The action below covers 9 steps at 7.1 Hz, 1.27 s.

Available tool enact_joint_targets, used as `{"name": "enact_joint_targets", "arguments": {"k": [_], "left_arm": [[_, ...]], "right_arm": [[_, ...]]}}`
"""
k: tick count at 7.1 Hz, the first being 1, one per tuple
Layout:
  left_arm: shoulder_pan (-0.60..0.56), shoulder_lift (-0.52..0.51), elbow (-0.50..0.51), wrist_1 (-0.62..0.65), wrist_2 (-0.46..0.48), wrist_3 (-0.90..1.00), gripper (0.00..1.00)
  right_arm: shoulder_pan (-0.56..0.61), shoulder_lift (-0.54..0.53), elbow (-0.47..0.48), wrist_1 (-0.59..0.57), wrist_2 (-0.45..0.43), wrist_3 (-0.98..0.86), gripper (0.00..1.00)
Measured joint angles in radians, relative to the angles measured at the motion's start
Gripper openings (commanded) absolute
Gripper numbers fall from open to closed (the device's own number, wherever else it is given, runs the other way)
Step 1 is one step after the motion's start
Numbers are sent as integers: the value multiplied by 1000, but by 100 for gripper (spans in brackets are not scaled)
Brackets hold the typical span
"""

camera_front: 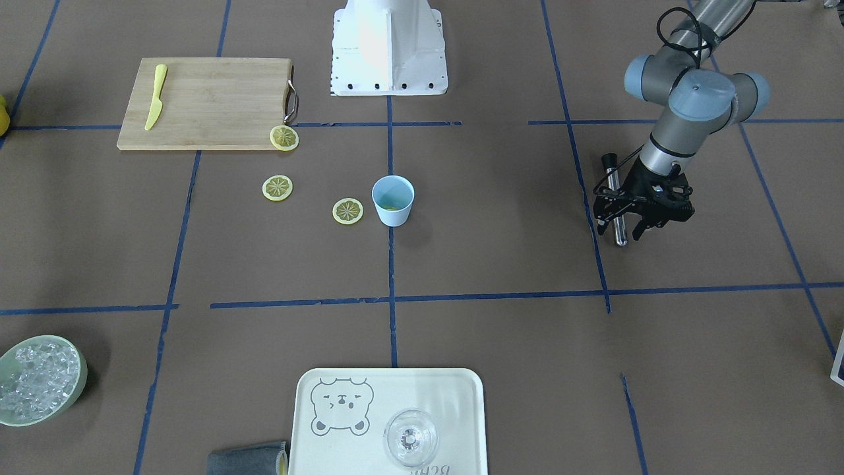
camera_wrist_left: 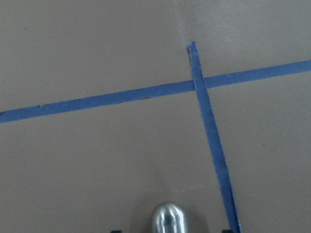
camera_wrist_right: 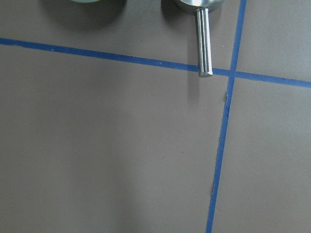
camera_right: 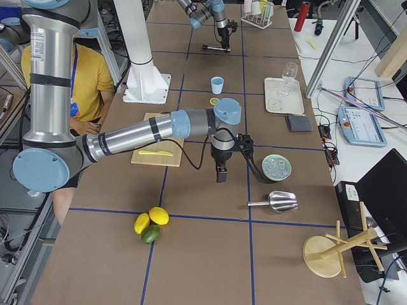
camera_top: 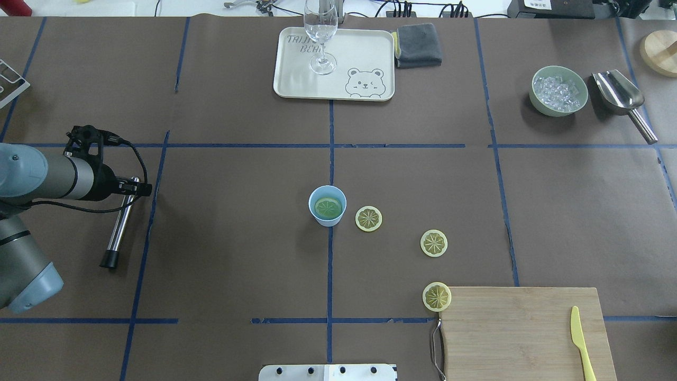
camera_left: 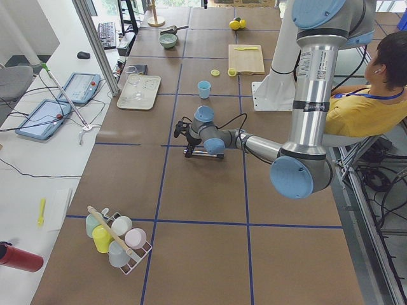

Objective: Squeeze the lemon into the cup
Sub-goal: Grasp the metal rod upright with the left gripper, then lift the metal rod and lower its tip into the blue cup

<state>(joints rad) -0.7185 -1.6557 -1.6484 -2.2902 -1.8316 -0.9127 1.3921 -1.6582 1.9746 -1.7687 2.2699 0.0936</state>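
The pale blue cup [camera_front: 393, 201] stands upright at the table's middle, with a lemon slice [camera_top: 328, 207] inside it. Three more lemon slices [camera_top: 368, 218] [camera_top: 433, 243] [camera_top: 437, 297] lie on the table between the cup and the cutting board. My left gripper [camera_front: 621, 229] is low over the table far to the cup's left. Its jaws stand open around the end of a metal rod [camera_top: 120, 222] with a black tip. The rod's rounded end shows in the left wrist view [camera_wrist_left: 166, 218]. My right gripper [camera_right: 220, 180] shows only in the exterior left and right views, near the ice bowl; I cannot tell its state.
A wooden cutting board [camera_top: 518, 328] with a yellow knife [camera_top: 582, 344] lies at the near right. A tray [camera_top: 296, 79] with a clear glass [camera_top: 321, 32] and a grey cloth [camera_top: 419, 45] are at the far side. The ice bowl [camera_top: 559, 91] and metal scoop [camera_top: 619, 92] are far right.
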Motion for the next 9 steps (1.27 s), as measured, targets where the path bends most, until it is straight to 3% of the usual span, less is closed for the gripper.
{"name": "enact_joint_targets", "arguments": {"k": [2, 3, 4, 7, 9], "left_arm": [[4, -1, 3, 0, 0, 0, 28], [4, -1, 3, 0, 0, 0, 5], [4, -1, 2, 0, 0, 2, 0], [2, 0, -27, -1, -1, 11, 0], [2, -27, -84, -28, 67, 97, 0]], "right_arm": [[2, 0, 0, 0, 0, 0, 100], [3, 0, 0, 0, 0, 0, 100], [3, 0, 0, 0, 0, 0, 100], [4, 0, 0, 0, 1, 0, 100], [4, 0, 0, 0, 1, 0, 100]]}}
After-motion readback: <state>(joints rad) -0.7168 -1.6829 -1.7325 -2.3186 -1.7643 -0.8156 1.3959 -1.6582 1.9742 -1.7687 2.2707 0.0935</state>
